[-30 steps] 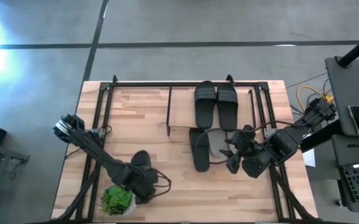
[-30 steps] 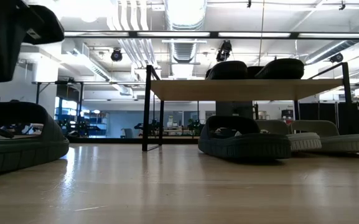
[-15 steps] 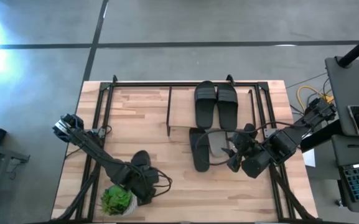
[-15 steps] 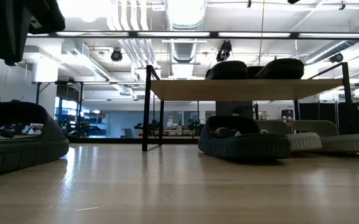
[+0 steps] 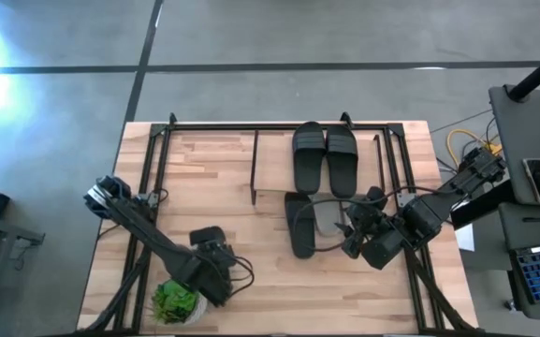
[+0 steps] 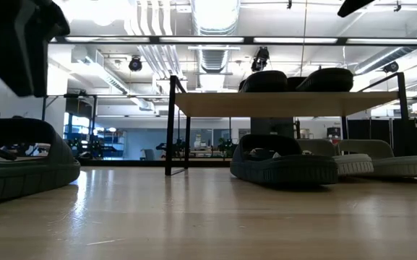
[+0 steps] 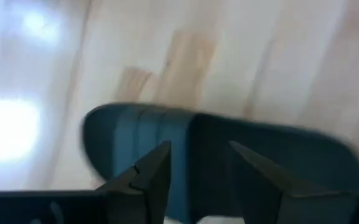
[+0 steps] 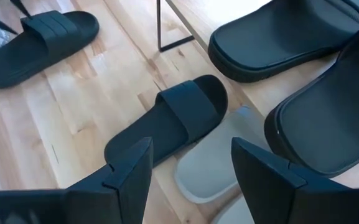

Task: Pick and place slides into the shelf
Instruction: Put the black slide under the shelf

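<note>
A pair of black slides [image 5: 326, 157] lies on the shelf's top board [image 6: 280, 103]. In front of the shelf [image 5: 254, 168], a black slide [image 8: 167, 124] and a light grey slide [image 8: 219, 165] lie side by side on the table. My right gripper [image 8: 191, 163] hovers open near them, touching nothing. Another black slide [image 7: 229, 149] lies sole-down near the plant. My left gripper [image 7: 198, 171] hangs open above this slide [image 6: 20, 159], and the low view shows a gap between them.
A green potted plant [image 5: 178, 301] stands at the table's near left, close to my left arm. The shelf's thin black legs [image 6: 170, 126] stand on the table's far half. Bare wood [image 5: 204, 178] lies left of the shelf's top board.
My left gripper has shifted a little sideways above the black slide by the plant, which lies where it was. My right arm has shifted slightly, and a part of it now shows at the top of the low view.
</note>
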`<state>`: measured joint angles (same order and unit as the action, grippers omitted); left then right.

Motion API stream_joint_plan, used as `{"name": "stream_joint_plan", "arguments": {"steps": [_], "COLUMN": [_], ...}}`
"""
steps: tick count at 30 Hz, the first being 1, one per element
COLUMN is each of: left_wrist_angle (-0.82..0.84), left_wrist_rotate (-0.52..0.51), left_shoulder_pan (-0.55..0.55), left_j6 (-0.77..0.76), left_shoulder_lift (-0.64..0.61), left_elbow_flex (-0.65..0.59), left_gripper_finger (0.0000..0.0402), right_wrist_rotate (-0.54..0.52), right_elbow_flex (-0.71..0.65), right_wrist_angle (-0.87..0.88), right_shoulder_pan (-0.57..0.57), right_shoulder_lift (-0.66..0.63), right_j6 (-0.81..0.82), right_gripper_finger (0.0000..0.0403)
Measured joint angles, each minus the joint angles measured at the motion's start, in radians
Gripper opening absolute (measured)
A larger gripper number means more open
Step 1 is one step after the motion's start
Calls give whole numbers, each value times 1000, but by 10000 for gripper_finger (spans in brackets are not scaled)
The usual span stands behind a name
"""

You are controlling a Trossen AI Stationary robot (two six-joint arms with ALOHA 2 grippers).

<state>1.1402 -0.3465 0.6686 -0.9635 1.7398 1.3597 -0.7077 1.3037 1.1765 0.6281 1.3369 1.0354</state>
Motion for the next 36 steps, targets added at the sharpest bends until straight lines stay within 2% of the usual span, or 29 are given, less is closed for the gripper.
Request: {"name": "stream_joint_plan", "arguments": {"steps": [7, 15, 21, 26, 36], "left_wrist_angle": [54, 114, 101, 65, 3], "left_wrist_rotate": [-56, -47, -47, 0, -65], "left_shoulder_pan": [21, 19, 19, 22, 18], "left_j6": [-17, -100, -105, -104, -105], "left_shoulder_lift": [77, 101, 101, 101, 99], "left_elbow_flex": [29, 22, -13, -46, -117], "left_gripper_finger": [139, 139, 139, 139, 139], "right_wrist_rotate": [1, 0, -15, -18, -26], "right_elbow_flex": [0, -1, -1, -1, -1], "right_wrist_angle": [47, 50, 55, 60, 84], "right_shoulder_pan": [2, 2, 2, 2, 2], "right_shoulder_lift": [0, 0, 0, 0, 0], "right_j6": [11, 3, 3, 7, 45], "right_gripper_finger": [210, 210, 210, 210, 210]}}
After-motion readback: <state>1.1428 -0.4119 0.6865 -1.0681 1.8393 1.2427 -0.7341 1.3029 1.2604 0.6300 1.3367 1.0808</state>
